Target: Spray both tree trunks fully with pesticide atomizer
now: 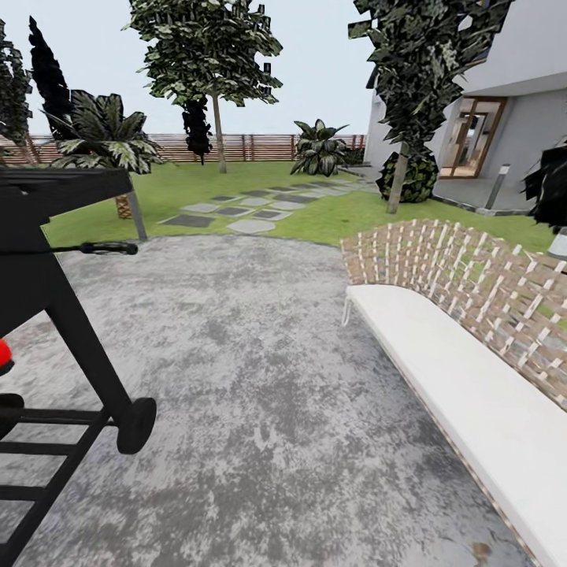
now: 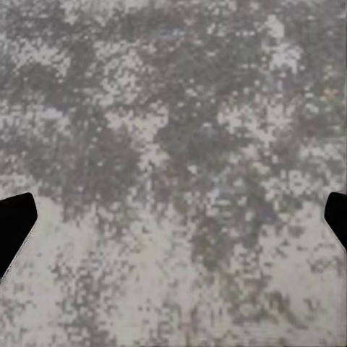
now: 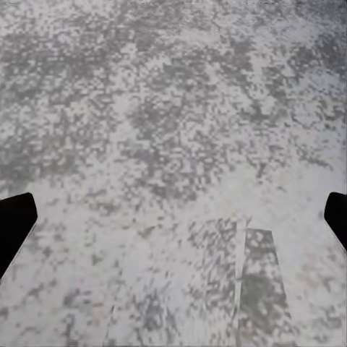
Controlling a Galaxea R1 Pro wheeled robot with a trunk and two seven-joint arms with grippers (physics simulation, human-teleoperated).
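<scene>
Left claw (image 2: 173,217) wide apart, holding nothing, mottled grey paved floor (image 2: 173,130) beneath it. Right claw (image 3: 173,217) also wide, same paving below. Two bare-trunked green trees (image 1: 214,71) far ahead.

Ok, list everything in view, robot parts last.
trees: two, mottled grey-brown trunks, dark green crowns; one by the fence, one near the house
palms: two, striped leaves, on the lawn
cypress-like tree: one, near-black, far left
fence: one, reddish-brown slats, behind the lawn
stepping slabs: several, grey, set in the grass
floor: grey mottled paving, foreground
bench: one, white seat, woven back, right
grill cart: one, black, wheeled, left; small red part at the picture's left edge
house: one, pale walls, wood-framed door, right
left end effector: black fingertips apart, over paving
right end effector: black fingertips apart, over paving
</scene>
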